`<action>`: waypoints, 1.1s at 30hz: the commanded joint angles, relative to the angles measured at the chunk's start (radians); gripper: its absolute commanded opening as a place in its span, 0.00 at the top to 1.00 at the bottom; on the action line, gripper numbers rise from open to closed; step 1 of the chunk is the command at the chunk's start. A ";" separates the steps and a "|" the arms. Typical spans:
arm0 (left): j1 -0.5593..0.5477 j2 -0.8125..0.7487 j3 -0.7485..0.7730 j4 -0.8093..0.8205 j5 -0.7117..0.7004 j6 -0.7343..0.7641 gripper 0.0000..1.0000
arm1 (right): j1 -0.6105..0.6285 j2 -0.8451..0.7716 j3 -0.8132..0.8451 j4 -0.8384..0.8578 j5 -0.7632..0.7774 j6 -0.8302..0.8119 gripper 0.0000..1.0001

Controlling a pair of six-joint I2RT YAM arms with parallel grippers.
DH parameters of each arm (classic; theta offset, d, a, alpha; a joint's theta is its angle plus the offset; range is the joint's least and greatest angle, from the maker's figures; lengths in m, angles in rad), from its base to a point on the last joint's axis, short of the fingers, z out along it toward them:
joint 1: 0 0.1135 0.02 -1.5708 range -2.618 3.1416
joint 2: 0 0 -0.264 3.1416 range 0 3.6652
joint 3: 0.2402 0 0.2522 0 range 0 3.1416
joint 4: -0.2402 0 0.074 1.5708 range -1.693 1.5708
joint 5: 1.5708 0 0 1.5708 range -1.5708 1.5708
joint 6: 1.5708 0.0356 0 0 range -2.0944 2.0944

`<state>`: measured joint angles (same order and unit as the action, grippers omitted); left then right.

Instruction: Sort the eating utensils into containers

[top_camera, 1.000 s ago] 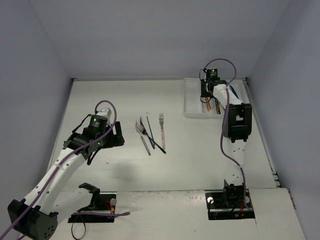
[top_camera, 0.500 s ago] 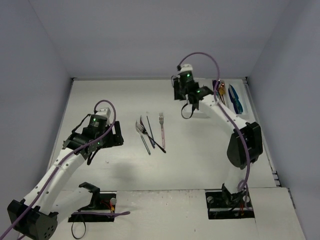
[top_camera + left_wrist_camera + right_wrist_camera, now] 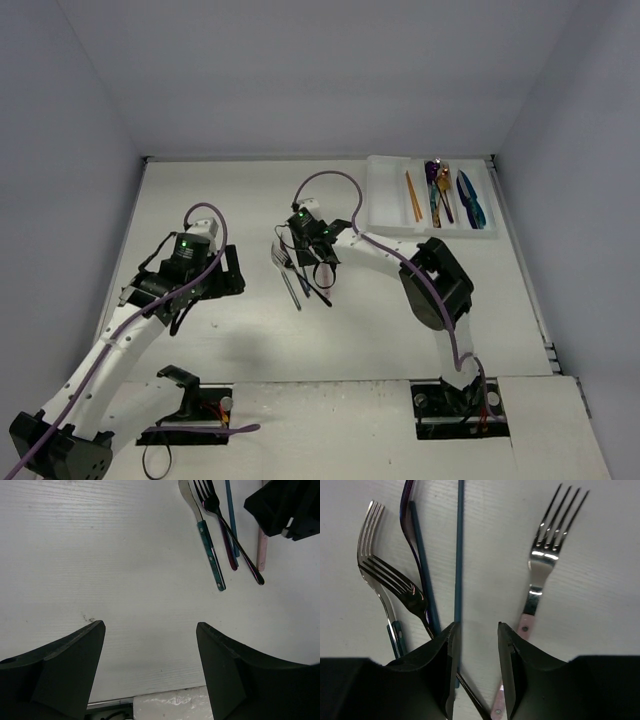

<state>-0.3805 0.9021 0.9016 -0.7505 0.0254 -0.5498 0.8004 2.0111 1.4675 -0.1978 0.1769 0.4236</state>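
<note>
Right arm's swung off the tray (image 3: 385,205) at the far rt corner and come down over the loose pile mid-table (image 3: 200,200); left arm has barely shifted.

Right gripper (image 3: 476,627) sits low over the pile. Its jaws are part-way apart, w/ a dark fork's handle crossing the tabletop between them, but it's holding nothing. The blue stick (image 3: 459,555) runs straight along the inner edge of one finger; can't tell if they touch. The pink-handled fork (image 3: 540,575) lies just beside the other finger, tines pointing away from the gripper. Past the stick is a tangle: that dark fork (image 3: 407,592) crossing a teal-handled fork (image 3: 372,575), plus a blue-handled piece (image 3: 420,555) w/ a purple head. All of these are flat on the table, none in the tray.

Left gripper (image 3: 150,626) is spread wide and empty, hovering over bare table near that same pile but not touching it.

Further out, the tray holds sorted bits in its long slots: orange sticks (image 3: 411,197) in one, a purple spoon (image 3: 432,170) w/ gold and teal pieces in the next, and blue pieces (image 3: 470,200) in the slot nearest the rt wall.
</note>
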 commanded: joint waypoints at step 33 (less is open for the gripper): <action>-0.006 -0.082 -0.003 -0.033 -0.013 0.027 0.28 | -0.353 -0.049 0.252 0.011 0.056 -0.368 1.00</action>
<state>-0.3805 0.8370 0.9012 -0.7898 0.0254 -0.5477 0.5768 2.1128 1.6530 -0.1916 0.2220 0.2139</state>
